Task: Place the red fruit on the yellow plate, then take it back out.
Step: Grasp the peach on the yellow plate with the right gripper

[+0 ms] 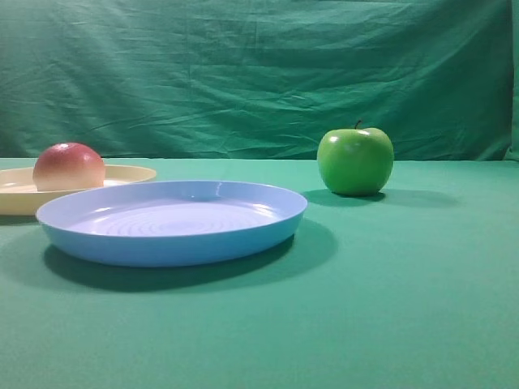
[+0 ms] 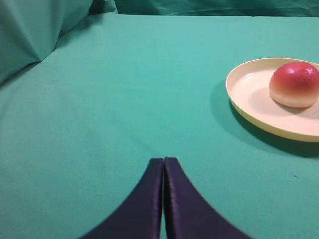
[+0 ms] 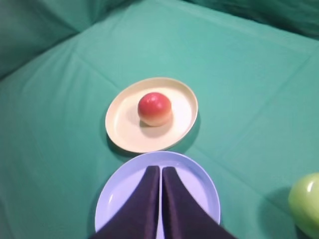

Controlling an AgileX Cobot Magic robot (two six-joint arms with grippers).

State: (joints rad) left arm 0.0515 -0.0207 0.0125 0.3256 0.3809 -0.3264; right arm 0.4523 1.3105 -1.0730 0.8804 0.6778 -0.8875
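red fruit sits on the yellow plate, both grippers shut and empty

the red fruit [image 3: 155, 109] is round and smooth, pinkish-red on top and fading to a pale cream near its base, with a soft shine on its upper side. it rests on the yellow plate [image 3: 122, 129], a wide shallow dish with a low rim, and nothing else lies on that dish.

just beside the yellow plate stands a blue plate [image 1: 170, 243] with faint rings on its bottom; it holds nothing. a green apple [image 1: 355, 160] with a short stem sits on the green cloth [image 1: 389, 308], apart from both plates.

the right gripper [image 3: 160, 172] hangs above the blue plate with its dark fingers pressed together, holding nothing; the fruit lies beyond its tips, on the next plate over. the left gripper [image 2: 163, 162] is also closed on nothing, low over bare cloth, with the fruit and its plate off to the right in the left wrist view, well apart from the fingertips.
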